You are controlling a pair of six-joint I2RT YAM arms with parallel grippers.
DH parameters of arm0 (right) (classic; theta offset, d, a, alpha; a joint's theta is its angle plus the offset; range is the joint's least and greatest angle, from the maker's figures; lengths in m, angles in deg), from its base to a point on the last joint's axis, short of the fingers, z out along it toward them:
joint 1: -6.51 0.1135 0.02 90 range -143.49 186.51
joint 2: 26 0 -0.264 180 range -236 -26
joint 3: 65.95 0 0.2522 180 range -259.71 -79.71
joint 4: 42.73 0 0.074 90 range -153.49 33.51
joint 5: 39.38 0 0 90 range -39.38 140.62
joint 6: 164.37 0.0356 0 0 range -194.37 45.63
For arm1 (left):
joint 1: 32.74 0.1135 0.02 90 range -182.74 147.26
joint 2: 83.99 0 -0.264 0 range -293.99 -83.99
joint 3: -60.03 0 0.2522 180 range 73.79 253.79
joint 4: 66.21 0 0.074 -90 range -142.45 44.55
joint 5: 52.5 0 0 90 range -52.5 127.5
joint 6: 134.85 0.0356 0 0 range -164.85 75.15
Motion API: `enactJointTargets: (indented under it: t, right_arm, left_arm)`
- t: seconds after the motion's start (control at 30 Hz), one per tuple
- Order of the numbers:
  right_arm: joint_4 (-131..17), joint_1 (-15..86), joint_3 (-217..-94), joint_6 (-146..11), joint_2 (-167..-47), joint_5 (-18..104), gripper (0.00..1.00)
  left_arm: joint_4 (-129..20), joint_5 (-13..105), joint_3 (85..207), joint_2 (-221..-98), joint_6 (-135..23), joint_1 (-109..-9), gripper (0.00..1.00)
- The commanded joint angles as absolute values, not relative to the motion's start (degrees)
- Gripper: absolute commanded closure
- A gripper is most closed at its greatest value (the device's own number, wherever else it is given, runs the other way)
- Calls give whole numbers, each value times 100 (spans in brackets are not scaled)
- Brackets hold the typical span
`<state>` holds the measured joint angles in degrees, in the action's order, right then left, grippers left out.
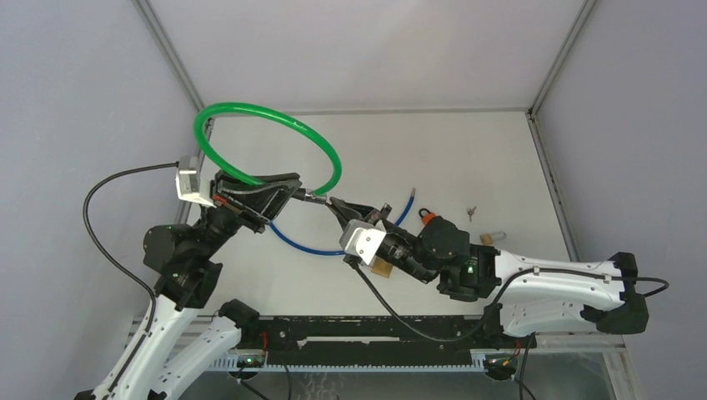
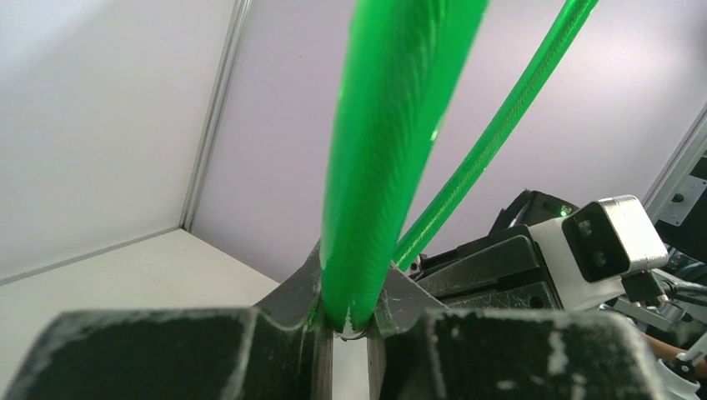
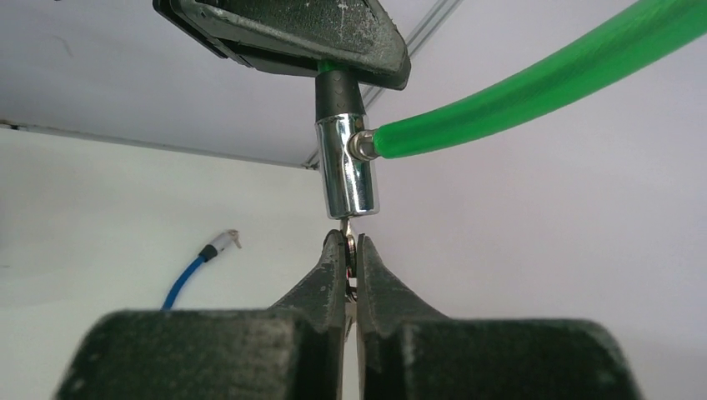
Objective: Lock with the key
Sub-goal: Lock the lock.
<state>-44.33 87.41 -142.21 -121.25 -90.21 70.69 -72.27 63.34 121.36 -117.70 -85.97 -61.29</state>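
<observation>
With the left gripper (image 2: 350, 329) clenched on the lock (image 3: 348, 171) and the right gripper (image 3: 351, 254) pinching the key (image 3: 348, 227) at its keyhole, a twist seemed next.

a white tabletop (image 1: 467, 158) forms the floor of a box-like enclosure; a pale grey back wall (image 1: 367, 50) rises behind it, meeting it in a straight seam; a grey left wall (image 1: 75, 100) and a grey right wall (image 1: 642, 125) close the sides; thin aluminium posts (image 1: 171, 54) run up the two rear corners; a metal strip (image 1: 550, 179) edges the table's right side; a dark rail (image 1: 333, 332) lies along the near edge; the light is soft and even, leaving only faint shadows on the white surface
</observation>
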Motion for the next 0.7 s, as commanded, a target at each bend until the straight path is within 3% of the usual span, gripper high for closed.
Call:
enactJointTargets:
  t: [0.0, 0.1, 0.2, 0.23, 0.47, 0.67]
  right_arm:
    - [-4400, 8652, -14490, -11855, -8761, 6831, 88]
    - [-4856, 8553, -14489, -11620, -8610, 6535, 48]
    - [-5419, 8190, -14486, -10956, -8296, 6065, 17]
    - [-5579, 8009, -14484, -10559, -8198, 5714, 11]
    - [-6258, 6566, -14487, -8700, -8050, 2873, 9]
    - [-5495, 6095, -14492, -7681, -8460, 1783, 21]
  left_arm:
    - [-7206, 6594, 12136, -11805, -8727, -6223, 100]
    - [-7218, 6602, 12172, -11803, -8645, -6216, 100]
    - [-7243, 6665, 12199, -11765, -8552, -6213, 100]
    - [-7267, 6686, 12205, -11764, -8534, -6217, 100]
    - [-7285, 6688, 12186, -11781, -8504, -6217, 100]
    - [-7258, 6721, 12204, -11783, -8477, -6217, 100]
